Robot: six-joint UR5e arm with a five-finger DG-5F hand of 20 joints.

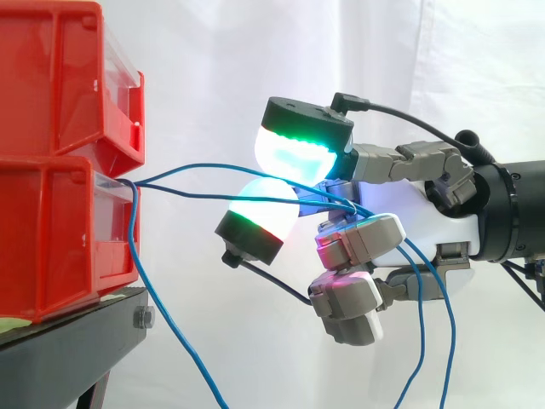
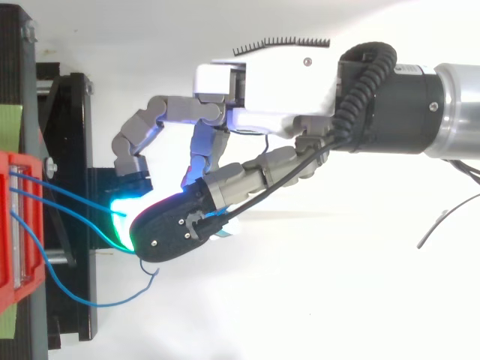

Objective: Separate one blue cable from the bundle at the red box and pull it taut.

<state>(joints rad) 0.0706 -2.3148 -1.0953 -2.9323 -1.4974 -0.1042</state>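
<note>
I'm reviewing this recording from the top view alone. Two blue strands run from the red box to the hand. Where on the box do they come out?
Observer: In the side view the blue cables come out at the seam between two stacked red bins, one on top of the other.
Operator: Do they stop at the hand?
Observer: No. Blue cable runs on past the hand and hangs down out of the picture's lower edge.
Operator: Is any strand hanging free?
Observer: Yes. One loose strand drops from the same seam and hangs below the top of the black stand.
</note>
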